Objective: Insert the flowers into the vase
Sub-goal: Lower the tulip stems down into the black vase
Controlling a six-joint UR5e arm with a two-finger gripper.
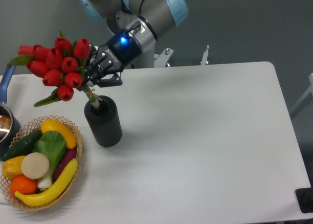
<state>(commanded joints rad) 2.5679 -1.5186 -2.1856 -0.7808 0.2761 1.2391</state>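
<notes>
The flowers (57,66), a bunch of red tulips with green stems and leaves, lean up and to the left above the vase. Their stem ends reach into the round mouth of the matte black vase (103,121), which stands upright on the white table. My gripper (93,77) comes in from the upper right and is shut on the stems just above the vase mouth. The lowest part of the stems is hidden inside the vase.
A woven basket (77,145) with banana, cucumber, orange and other produce sits at the front left, close beside the vase. A pot (7,121) with a blue handle (7,79) is at the left edge. The white table (205,136) stretches to the right.
</notes>
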